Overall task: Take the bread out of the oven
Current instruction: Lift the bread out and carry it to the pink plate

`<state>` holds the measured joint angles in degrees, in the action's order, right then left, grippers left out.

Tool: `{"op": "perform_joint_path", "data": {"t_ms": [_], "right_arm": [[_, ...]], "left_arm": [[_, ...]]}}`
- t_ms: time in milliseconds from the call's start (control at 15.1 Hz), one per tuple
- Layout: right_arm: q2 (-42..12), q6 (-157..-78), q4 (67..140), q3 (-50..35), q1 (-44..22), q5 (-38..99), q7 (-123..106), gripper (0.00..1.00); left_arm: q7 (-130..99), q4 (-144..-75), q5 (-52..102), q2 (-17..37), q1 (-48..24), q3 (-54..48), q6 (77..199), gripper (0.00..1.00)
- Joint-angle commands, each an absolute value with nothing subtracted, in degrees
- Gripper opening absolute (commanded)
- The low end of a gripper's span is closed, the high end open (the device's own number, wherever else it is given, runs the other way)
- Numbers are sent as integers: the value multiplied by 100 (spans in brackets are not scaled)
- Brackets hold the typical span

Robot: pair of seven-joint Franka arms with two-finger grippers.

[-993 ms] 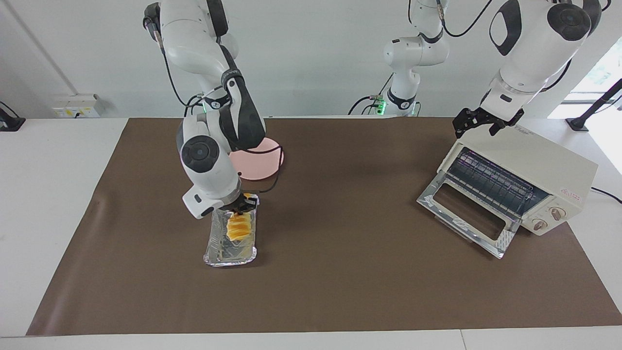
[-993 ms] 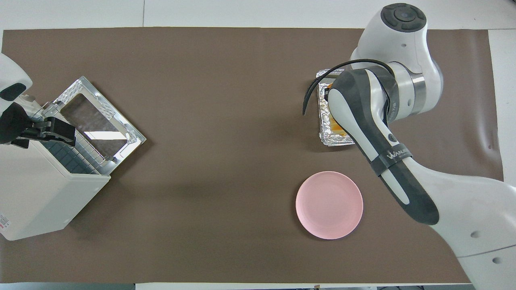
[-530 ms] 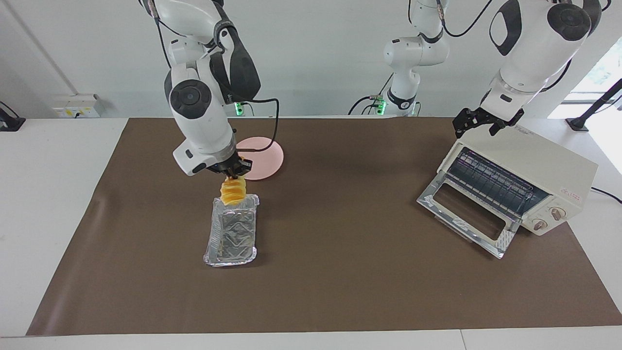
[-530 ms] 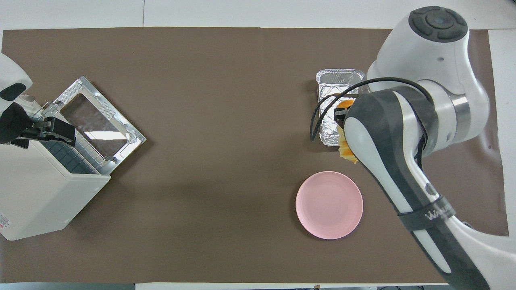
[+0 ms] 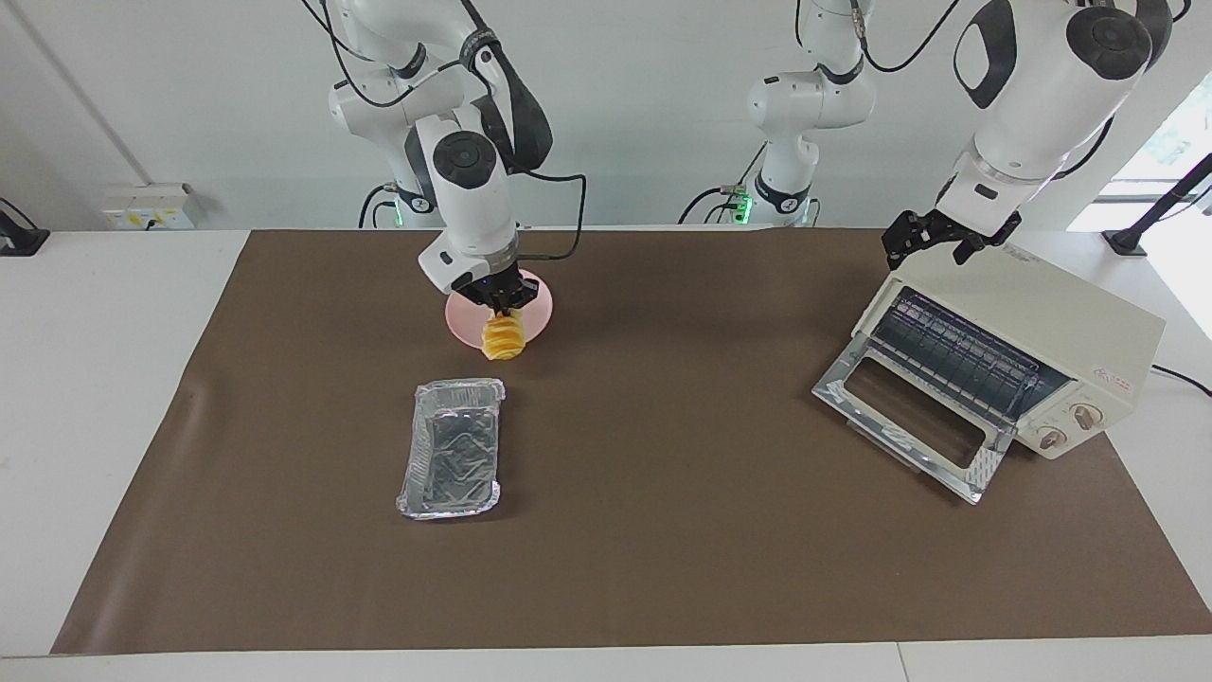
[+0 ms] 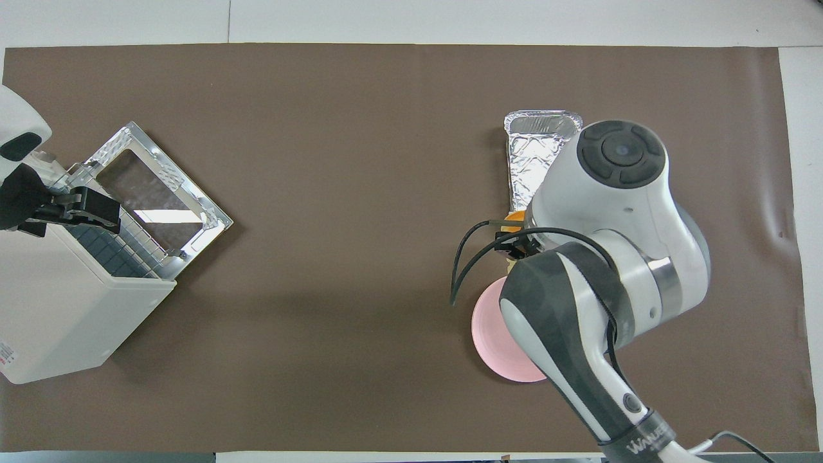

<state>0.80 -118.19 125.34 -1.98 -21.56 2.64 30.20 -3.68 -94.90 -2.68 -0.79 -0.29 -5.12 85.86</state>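
The bread (image 5: 502, 339), a ridged golden-yellow loaf, hangs level in the air from my right gripper (image 5: 500, 305), which is shut on its top. It hangs over the edge of the pink plate (image 5: 540, 308) that faces the foil tray. In the overhead view the right arm hides most of the bread (image 6: 512, 222) and much of the plate (image 6: 492, 328). The cream oven (image 5: 1051, 332) stands at the left arm's end of the table, glass door (image 5: 904, 421) dropped open and wire rack bare. My left gripper (image 5: 933, 248) waits open over the oven's top (image 6: 58, 308).
A crinkled silver foil tray (image 5: 453, 461) lies with nothing in it on the brown mat, farther from the robots than the plate; it also shows in the overhead view (image 6: 533, 154). A third, idle arm (image 5: 805, 104) stands at the back wall.
My right gripper has lifted the bread out of the foil tray and carried it toward the robots, to the pink plate. The left arm has not moved.
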Motion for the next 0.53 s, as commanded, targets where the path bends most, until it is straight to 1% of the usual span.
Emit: {"op": "perform_joint_path", "data": {"t_ms": [0, 265, 463], "right_arm": [[519, -12366, 13367, -211, -2127, 290, 3006, 0], [632, -12559, 13754, -211, -2329, 343, 3050, 0], [782, -12953, 14167, -211, -2338, 343, 2989, 0]], "left_arm": [[-404, -9545, -185, -167, 0, -510, 8578, 100], [-404, -9545, -185, -167, 0, -510, 8578, 100], [-404, -9545, -185, -167, 0, -510, 8587, 100]]}}
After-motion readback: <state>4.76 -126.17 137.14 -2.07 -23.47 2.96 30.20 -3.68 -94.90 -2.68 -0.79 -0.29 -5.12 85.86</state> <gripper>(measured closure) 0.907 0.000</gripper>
